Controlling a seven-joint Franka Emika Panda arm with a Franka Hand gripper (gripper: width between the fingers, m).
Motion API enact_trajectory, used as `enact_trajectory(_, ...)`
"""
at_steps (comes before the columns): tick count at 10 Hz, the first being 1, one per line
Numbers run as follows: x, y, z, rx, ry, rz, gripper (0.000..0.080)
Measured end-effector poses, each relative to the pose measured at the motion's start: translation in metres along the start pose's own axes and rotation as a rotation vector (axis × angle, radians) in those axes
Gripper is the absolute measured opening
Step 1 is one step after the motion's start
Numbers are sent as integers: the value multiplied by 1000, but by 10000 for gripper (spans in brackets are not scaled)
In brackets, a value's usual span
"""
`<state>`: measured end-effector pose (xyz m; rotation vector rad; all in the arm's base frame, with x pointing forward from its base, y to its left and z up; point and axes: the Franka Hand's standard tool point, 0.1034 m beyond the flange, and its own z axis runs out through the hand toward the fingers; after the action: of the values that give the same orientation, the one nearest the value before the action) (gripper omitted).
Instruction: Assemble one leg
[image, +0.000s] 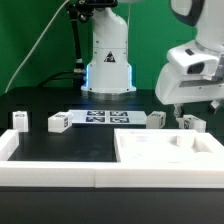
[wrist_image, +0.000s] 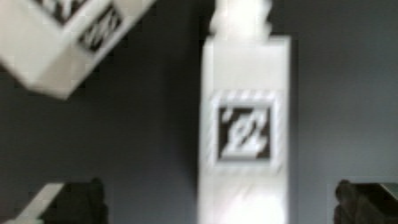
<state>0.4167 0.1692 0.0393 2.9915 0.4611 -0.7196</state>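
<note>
A white leg (wrist_image: 244, 120) with a black-and-white tag lies lengthwise between my two dark fingertips (wrist_image: 63, 203) in the wrist view. My gripper (wrist_image: 214, 205) is open, with a gap on each side of the leg. In the exterior view the gripper (image: 186, 108) hangs just above this leg (image: 192, 123) at the right, behind the large white panel (image: 150, 160). A second leg (wrist_image: 68, 40) lies close by, also seen in the exterior view (image: 155, 119). Two more legs (image: 58, 122) (image: 18, 120) lie at the exterior view's left.
The marker board (image: 100, 117) lies in the middle in front of the robot base (image: 108, 60). Long white border rails (image: 60, 170) run along the front and the left edge of the black table.
</note>
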Motion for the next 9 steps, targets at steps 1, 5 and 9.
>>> enact_trajectory(1,1,-5,3,-1,-88,-9,649)
enact_trajectory(5,7,-4,24,8,-359,-11,649)
enact_trajectory(9,11,-2,30,-3,-340,69,649)
